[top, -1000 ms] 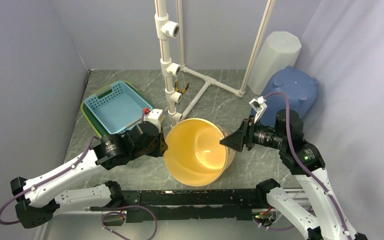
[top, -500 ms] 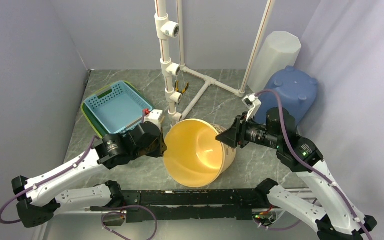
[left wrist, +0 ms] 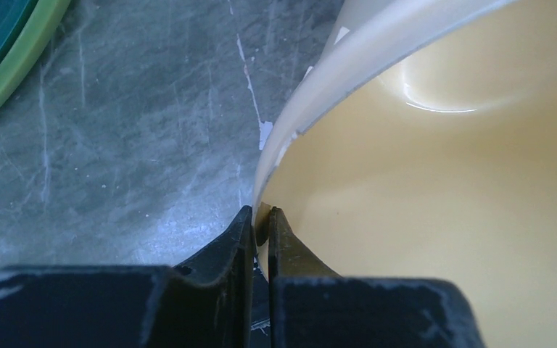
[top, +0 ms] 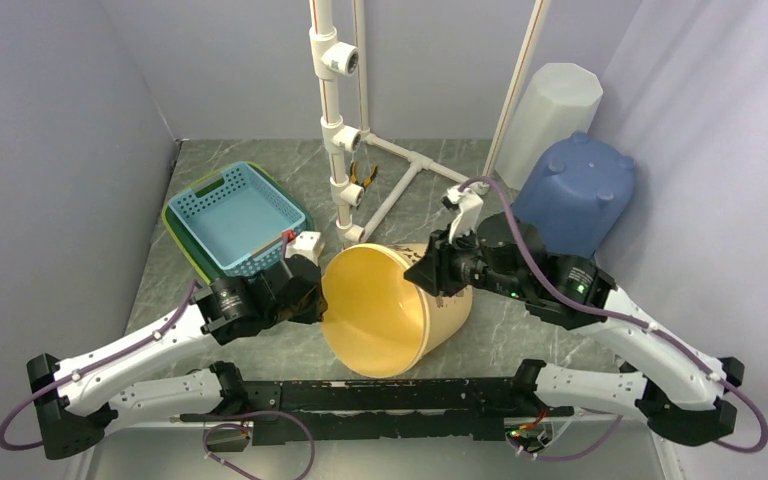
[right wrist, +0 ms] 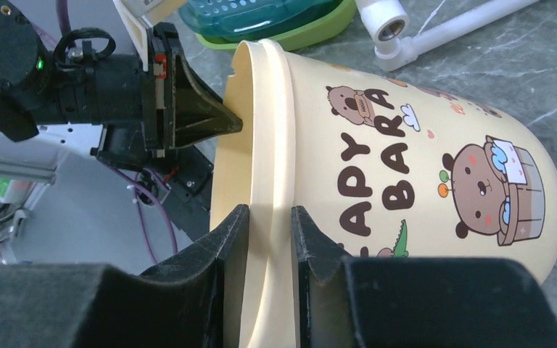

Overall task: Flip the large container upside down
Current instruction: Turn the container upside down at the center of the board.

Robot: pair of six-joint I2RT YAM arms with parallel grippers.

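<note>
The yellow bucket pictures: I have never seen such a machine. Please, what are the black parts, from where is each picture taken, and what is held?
The machine is a robot with a left arm and a right arm, bolted to a grey table. The wide picture looks down from above. The two close ones come from small cameras on the wrists. The left gripper pinches the rim of the yellow bucket, and the right gripper clasps the opposite rim, so the bucket is tilted. Nearby are a blue basket, a white pipe frame, a blue bin and a white container.

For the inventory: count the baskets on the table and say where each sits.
2. A blue basket sits at the left rear of the table, nested inside a green basket whose rim alone shows; more could be hidden beneath.
</note>
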